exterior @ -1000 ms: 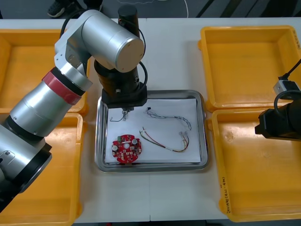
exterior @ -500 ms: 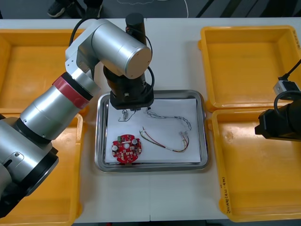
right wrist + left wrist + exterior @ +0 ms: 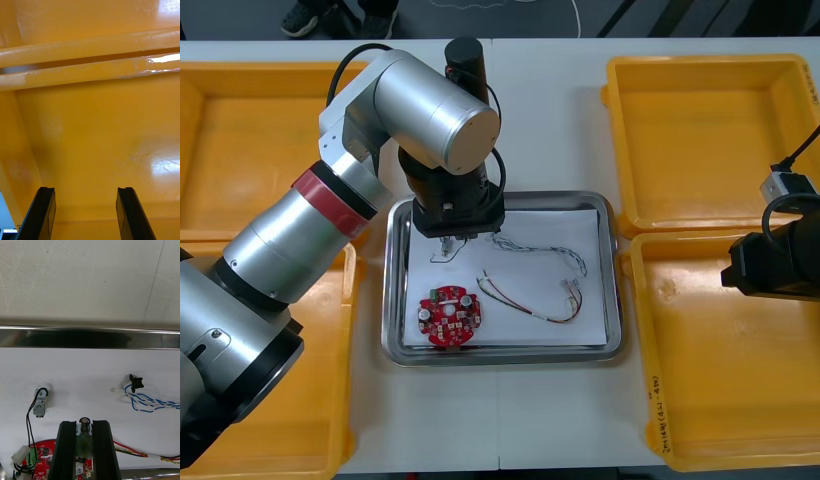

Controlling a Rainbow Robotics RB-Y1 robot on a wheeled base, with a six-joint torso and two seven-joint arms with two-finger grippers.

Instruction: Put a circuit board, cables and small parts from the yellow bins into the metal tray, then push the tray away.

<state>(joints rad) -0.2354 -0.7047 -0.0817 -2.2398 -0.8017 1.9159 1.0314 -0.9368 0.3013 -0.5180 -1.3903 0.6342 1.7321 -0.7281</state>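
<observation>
Left gripper [image 3: 84, 427]: over the far left part of the shiny, white-lined metal tray [image 3: 500, 356] on the light bench [image 3: 540, 130]. Its fingers [image 3: 67, 450] are narrow, clamped on a small cylindrical metal part [image 3: 84, 421].

In the tray:
- round red circuit board [image 3: 448, 317]
- twisted blue and white cable [image 3: 542, 250]
- red and yellow cable [image 3: 530, 305]
- thin black cable with a grey end piece [image 3: 39, 407]

Right gripper [image 3: 86, 195]: over the near right yellow plastic bin [image 3: 720, 400], fingers wide, nothing between them.
</observation>
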